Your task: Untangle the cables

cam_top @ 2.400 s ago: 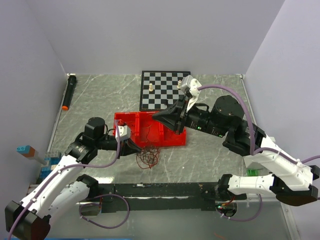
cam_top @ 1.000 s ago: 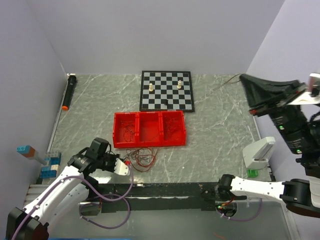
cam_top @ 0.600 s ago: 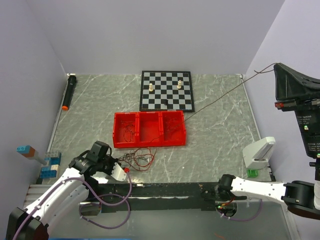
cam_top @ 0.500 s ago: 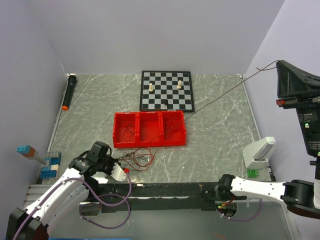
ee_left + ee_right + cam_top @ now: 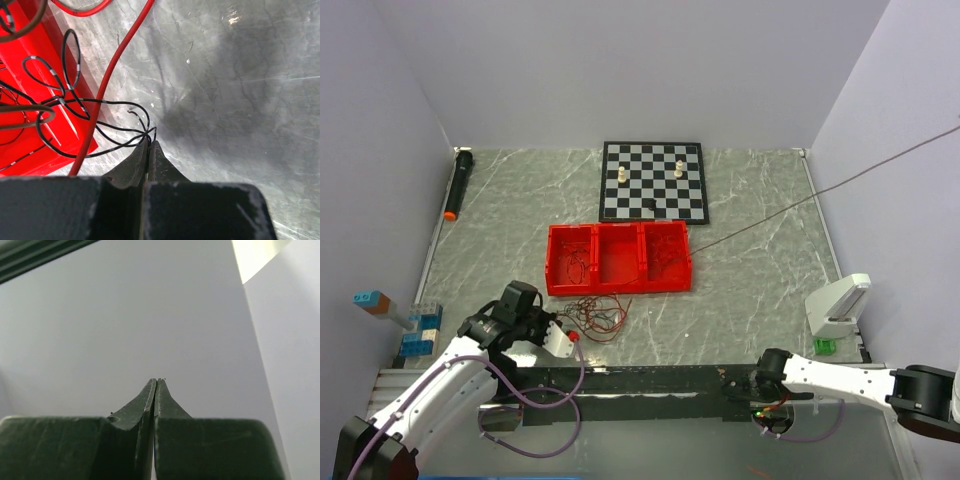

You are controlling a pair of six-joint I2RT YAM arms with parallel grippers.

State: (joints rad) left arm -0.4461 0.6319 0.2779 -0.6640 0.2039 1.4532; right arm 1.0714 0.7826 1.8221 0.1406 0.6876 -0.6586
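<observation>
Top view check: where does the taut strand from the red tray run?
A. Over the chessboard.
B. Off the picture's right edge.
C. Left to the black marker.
B: one strand of the cables runs straight from the right end of the red tray up to the right edge, passing in front of the chessboard without crossing it.

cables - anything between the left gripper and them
Nothing visible does. The left gripper is shut on thin dark strands of the cables, on the table just in front of the red tray.
</observation>
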